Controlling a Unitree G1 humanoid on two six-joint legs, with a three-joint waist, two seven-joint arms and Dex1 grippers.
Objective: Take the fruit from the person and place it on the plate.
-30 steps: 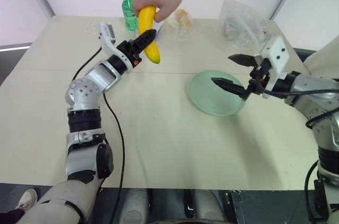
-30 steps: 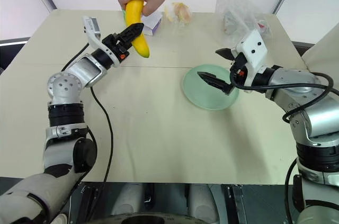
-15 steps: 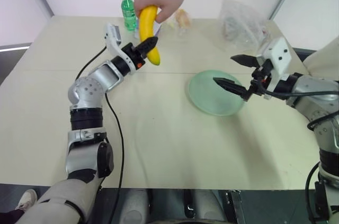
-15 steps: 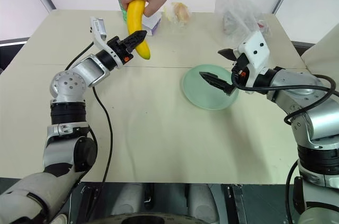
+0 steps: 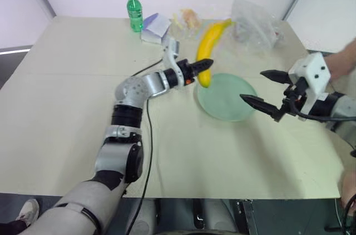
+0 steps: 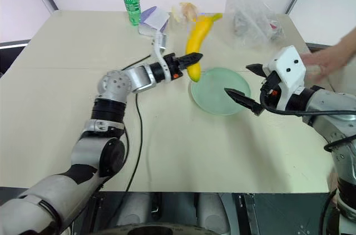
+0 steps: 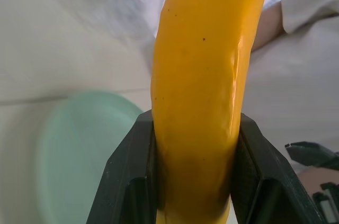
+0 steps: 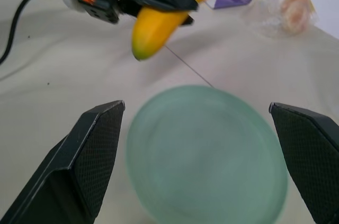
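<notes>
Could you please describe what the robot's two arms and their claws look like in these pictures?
Both arms are silver-grey metal with black joint bands. The left claw has two black, tapering fingers, a small orange mark at its base, a white wrist block and a black cable trailing along the arm. The right claw has matching black fingers under a white, boxy wrist housing, with black cables behind.

— Where's the banana [image 5: 209, 45] from my seat?

— In my left gripper [image 5: 203, 66], above the plate's [image 5: 225, 101] far-left rim. My right gripper [image 5: 268, 89] sits at the plate's right edge.

— Behind that?

— Bottle [image 5: 134, 10] far left, bag [image 5: 253, 17] far right, the person's hand [image 6: 328, 60] beyond my right gripper.
</notes>
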